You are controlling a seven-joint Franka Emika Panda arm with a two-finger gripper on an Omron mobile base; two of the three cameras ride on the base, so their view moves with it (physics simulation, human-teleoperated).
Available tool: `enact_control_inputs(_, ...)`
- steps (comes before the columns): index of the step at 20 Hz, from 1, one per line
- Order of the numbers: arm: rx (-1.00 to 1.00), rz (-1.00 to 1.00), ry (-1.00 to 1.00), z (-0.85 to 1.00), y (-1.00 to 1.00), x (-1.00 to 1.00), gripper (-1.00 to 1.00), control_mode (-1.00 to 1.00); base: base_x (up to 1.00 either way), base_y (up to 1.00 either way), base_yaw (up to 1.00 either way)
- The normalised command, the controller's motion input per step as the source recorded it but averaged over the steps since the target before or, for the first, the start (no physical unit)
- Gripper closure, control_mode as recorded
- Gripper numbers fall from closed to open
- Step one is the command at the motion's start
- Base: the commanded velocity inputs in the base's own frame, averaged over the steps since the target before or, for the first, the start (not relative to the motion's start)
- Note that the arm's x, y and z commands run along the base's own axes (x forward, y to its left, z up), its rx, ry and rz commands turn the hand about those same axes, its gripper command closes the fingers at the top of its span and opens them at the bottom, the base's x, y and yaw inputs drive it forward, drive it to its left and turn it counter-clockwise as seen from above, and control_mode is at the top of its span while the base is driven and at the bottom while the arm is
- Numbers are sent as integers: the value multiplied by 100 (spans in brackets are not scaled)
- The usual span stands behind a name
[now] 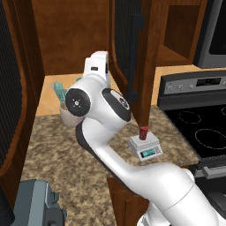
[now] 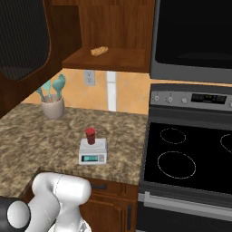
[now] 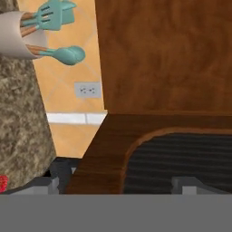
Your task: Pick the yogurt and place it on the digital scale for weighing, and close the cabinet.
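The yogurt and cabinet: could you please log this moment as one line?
yogurt: on digital scale | cabinet: door open | gripper: open, at door

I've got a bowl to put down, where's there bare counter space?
Bare counter lies between the utensil crock and the digital scale, and behind the scale toward the wall. The scale already carries the yogurt.
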Motion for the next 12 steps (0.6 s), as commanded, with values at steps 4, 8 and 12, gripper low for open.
enact_control_inputs(4,0,-10,-18,18,-68,-31,-100,-100,0,0,0)
enact_control_inputs(8,6,-11,-34,29,-78,-54,-100,-100,0,0,0)
enact_control_inputs(12,11,-8,-21,12,-88,-13,-100,-100,0,0,0)
